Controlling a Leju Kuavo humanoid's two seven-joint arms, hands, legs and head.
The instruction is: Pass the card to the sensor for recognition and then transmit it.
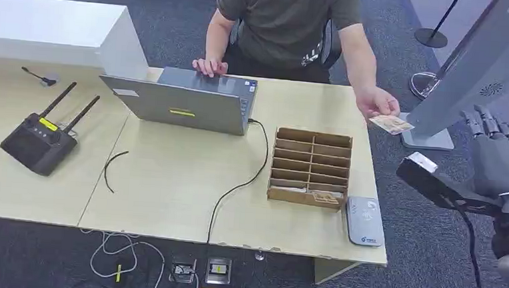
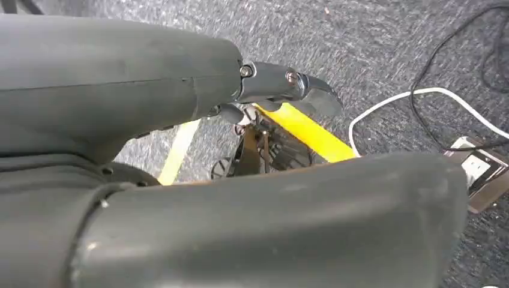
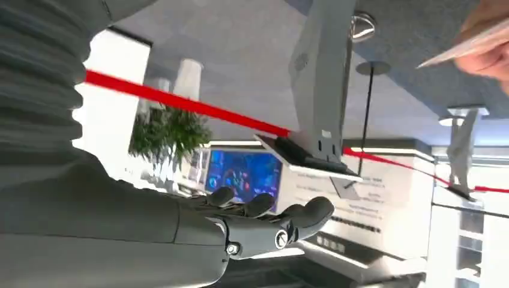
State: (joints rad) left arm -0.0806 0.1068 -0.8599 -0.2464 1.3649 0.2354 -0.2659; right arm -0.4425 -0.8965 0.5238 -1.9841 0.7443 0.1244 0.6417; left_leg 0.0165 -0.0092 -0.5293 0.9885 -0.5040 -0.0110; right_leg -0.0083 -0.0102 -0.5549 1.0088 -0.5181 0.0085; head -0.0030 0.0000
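A person seated behind the table holds a pale card point(image 1: 391, 124) out past the table's right edge, pinched in one hand point(image 1: 376, 102). My right hand point(image 1: 495, 142) is raised to the right of the card and apart from it, fingers spread and empty. In the right wrist view the same hand point(image 3: 264, 223) is empty, with the card point(image 3: 465, 47) far beyond its fingertips. The grey card sensor point(image 1: 365, 221) lies flat at the table's front right corner. My left hand point(image 2: 282, 90) hangs over the carpet holding nothing, thumb and fingers apart.
A wooden slotted card box point(image 1: 310, 167) stands just left of the sensor. A grey laptop point(image 1: 188, 101) with a black cable is mid-table, and a black device with antennas point(image 1: 38, 141) is at the left. A tilted grey kiosk stand point(image 1: 473, 70) rises right of the table.
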